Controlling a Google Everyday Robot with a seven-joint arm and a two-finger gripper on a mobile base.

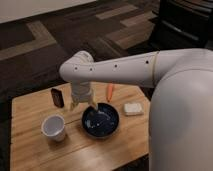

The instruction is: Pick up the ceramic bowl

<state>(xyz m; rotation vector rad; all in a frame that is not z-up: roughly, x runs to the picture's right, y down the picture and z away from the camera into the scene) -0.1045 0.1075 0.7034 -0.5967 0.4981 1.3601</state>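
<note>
The ceramic bowl is round, shallow and glossy dark navy blue, and sits on the wooden table near its middle. My gripper hangs from the white arm just above the bowl's far left rim, fingers pointing down. One fingertip is at the bowl's rim and the other is outside it to the left. The white cup stands left of the bowl.
A dark rectangular object stands at the table's back left. An orange carrot-like item lies behind the bowl. A white sponge-like block lies to the bowl's right. My white arm and body fill the right side.
</note>
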